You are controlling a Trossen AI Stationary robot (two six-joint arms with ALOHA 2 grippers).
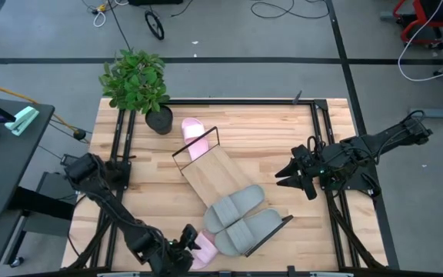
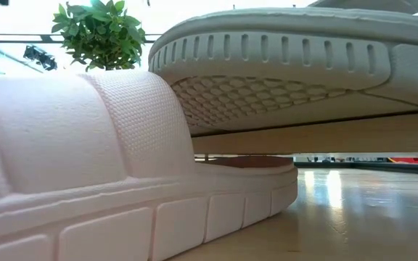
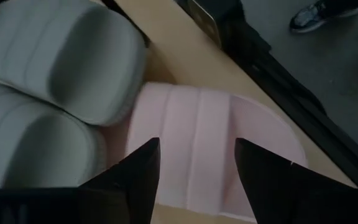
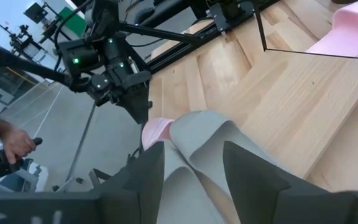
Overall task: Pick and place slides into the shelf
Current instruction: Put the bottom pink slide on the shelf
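The shelf [image 1: 210,177] lies slantwise on the middle of the table. Two grey slides [image 1: 235,206] [image 1: 254,229] rest side by side on its near end. One pink slide [image 1: 193,135] lies at its far end by the wire frame. The other pink slide [image 3: 210,143] lies flat on the table at the near edge, beside the grey pair. My left gripper [image 3: 197,165] is open, with its fingers spread over this slide's ribbed strap. My right gripper [image 1: 287,175] is open and hovers right of the shelf, pointing at the grey slides [image 4: 197,143]. My left gripper comes at the near pink slide from the table's near-left side. Its open fingers [image 3: 145,168] stand over the ribbed strap [image 3: 194,124]. I cannot tell whether they touch it. The slide lies flat on the table.
A potted plant [image 1: 137,81] stands at the table's far left corner. Dark metal frame rails [image 1: 329,154] run along the table's left and right sides. Bare wood [image 1: 283,131] shows between the shelf and the right rail. In the right wrist view a person's hand [image 4: 14,146] shows beyond the table.
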